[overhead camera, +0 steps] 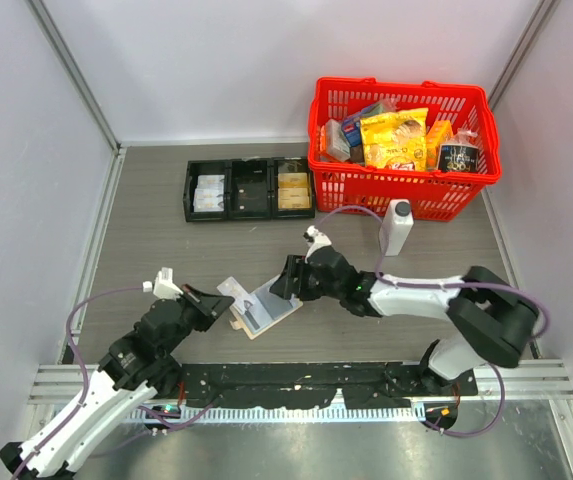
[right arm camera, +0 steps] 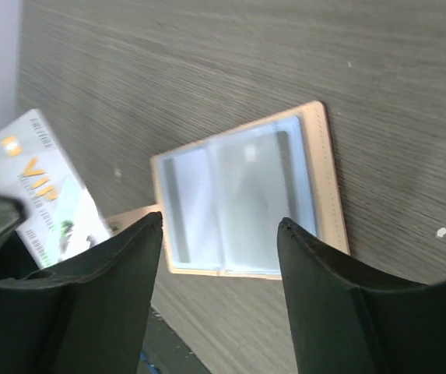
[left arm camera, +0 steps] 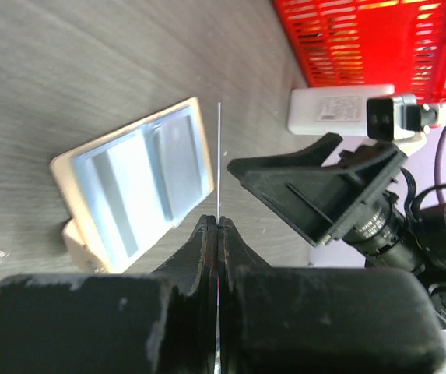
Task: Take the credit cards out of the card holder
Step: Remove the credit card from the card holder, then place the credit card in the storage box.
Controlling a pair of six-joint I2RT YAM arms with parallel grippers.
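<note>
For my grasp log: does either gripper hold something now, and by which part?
The left gripper pinches a credit card by one edge. The right gripper, open over the card holder, holds nothing.

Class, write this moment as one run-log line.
left gripper: shut on credit card | right gripper: open over card holder | card holder: lying open on table

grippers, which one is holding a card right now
The left gripper, its jaws shut on a pale VIP card. The right gripper stands open by the card holder, gripping nothing.
</note>
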